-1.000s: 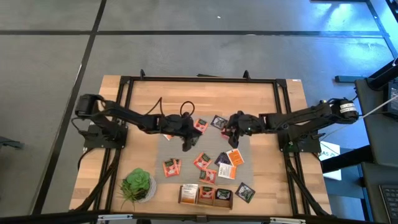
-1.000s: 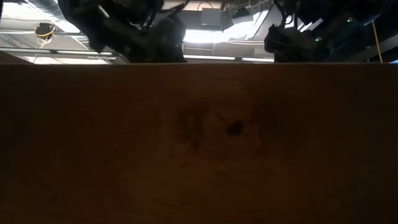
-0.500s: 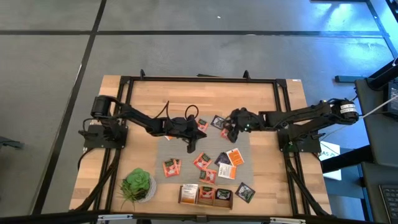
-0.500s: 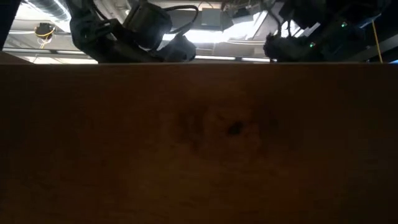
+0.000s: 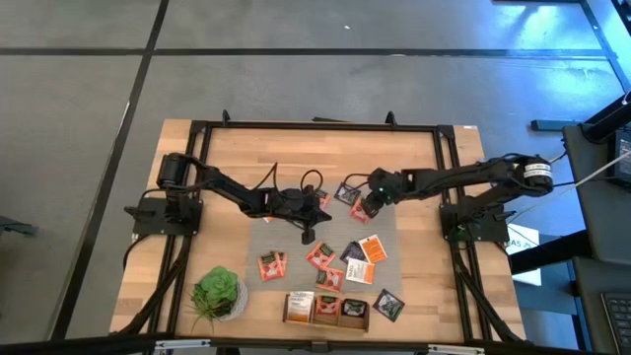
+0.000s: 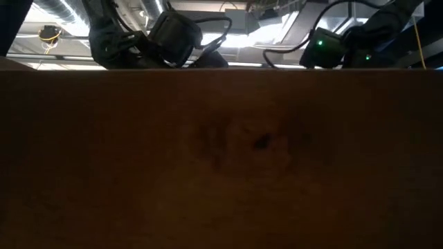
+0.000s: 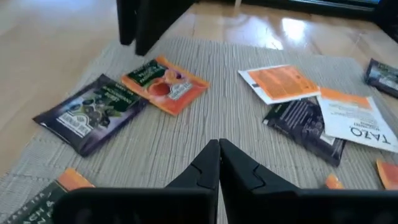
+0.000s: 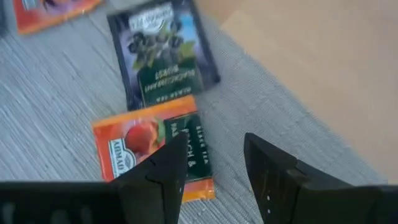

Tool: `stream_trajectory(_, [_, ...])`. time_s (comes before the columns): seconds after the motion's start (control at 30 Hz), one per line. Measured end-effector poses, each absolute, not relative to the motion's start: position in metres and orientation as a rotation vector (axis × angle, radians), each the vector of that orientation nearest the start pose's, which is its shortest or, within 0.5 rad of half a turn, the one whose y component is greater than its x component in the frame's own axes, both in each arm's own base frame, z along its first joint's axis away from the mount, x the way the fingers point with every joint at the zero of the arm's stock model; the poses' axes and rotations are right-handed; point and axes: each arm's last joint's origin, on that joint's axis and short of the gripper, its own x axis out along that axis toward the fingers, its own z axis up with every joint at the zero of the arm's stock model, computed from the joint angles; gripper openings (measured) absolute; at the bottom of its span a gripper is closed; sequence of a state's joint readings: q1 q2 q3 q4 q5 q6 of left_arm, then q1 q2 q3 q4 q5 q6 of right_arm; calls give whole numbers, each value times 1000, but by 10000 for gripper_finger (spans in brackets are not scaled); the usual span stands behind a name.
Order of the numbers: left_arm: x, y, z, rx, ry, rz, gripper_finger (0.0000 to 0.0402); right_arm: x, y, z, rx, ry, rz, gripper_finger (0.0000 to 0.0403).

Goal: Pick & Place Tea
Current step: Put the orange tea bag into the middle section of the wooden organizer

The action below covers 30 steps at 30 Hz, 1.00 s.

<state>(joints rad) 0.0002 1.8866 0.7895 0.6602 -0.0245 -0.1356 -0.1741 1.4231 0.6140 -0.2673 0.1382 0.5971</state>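
Tea sachets [image 5: 345,261] lie on the grey mat [image 5: 286,242]; more fill the wooden box [image 5: 326,310].

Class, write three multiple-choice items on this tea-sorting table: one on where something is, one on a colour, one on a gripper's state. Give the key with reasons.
1. Where does the potted plant stand in the high view?
A. on the grey mat
B. on the bare wood at the table's near left corner
C. beside the right arm's base

2. In the right wrist view, what colour is the sachet in front of the right gripper?
A. orange
B. blue
C. plain white

3. How is the left gripper in its wrist view?
A. wide open
B. shut on a sachet
C. shut, holding nothing

Key:
1 B: the plant sits off the grey mat, on the wood.
2 A: it is orange, with a dark sachet beyond it.
3 C: its fingers meet over the mat with nothing between them.
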Motion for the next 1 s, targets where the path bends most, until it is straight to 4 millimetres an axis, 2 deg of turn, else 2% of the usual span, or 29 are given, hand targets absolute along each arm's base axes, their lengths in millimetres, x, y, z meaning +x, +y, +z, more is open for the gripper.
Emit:
stream_trajectory(0.2, [361, 1, 131, -113, 374, 46, 6, 238, -45, 135, 540, 1003, -570, 159])
stream_trajectory(0.4, [394, 5, 134, -91, 390, -39, 3, 239, -45, 134, 549, 1004, -557, 159])
stream_trajectory(0.6, [435, 8, 116, -39, 580, -56, 2, 239, -45, 134, 554, 1001, -555, 159])
stream_trajectory(0.73, [455, 13, 108, -34, 621, -43, 2, 240, -44, 134, 569, 1001, -534, 159])
stream_trajectory(0.9, [466, 17, 98, -69, 628, -24, 3, 240, -44, 134, 576, 1004, -537, 159])
stream_trajectory(1.0, [466, 21, 92, -83, 638, -16, 2, 238, -44, 133, 595, 1017, -547, 159])
